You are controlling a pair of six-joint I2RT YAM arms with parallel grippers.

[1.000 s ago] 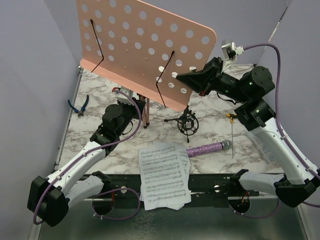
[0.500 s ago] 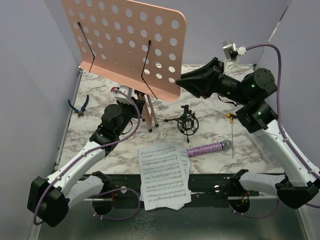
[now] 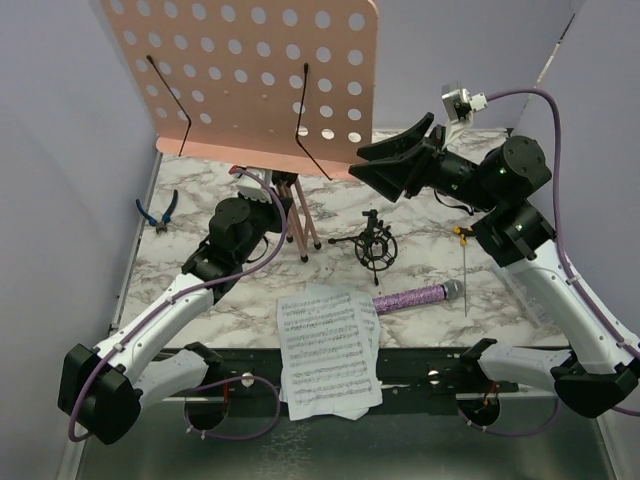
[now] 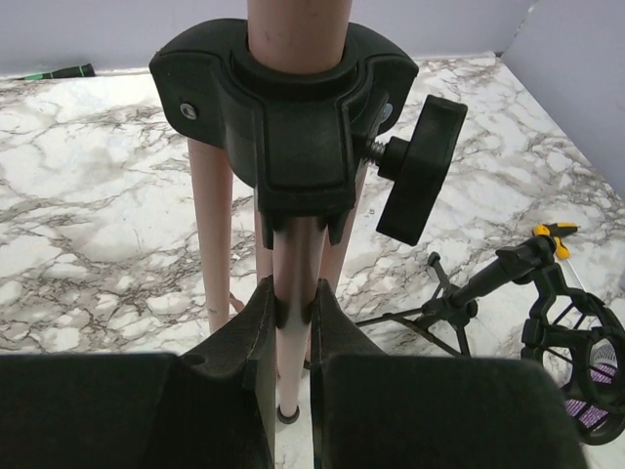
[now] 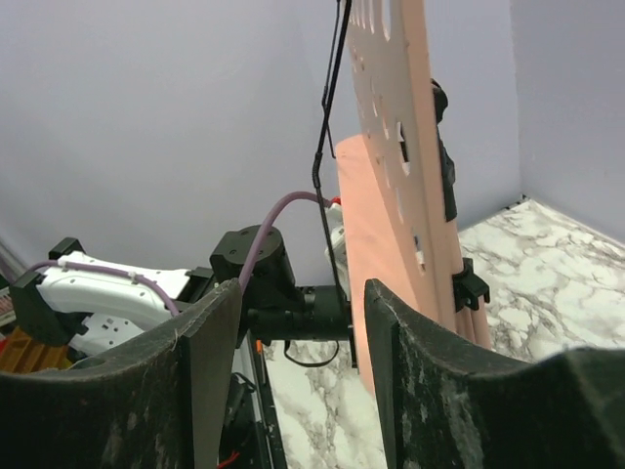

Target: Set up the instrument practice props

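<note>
Nearest the arm bases, the white sheet-music pages (image 3: 328,350) hang partly over the marble table's (image 3: 200,190) front edge. Just behind them the glittery purple microphone (image 3: 415,297) lies flat, and the small black shock-mount (image 3: 376,246) stands on its tripod past that. The left gripper (image 4: 293,313) is pinched tight on a pink leg of the music stand (image 3: 250,80), which is upright. The right gripper (image 3: 385,165) has its jaws spread and holds nothing, right by the stand's panel edge. Pliers (image 3: 158,210) sit far left, a screwdriver (image 3: 465,255) to the right, with lavender walls (image 3: 60,150) all around.
</note>
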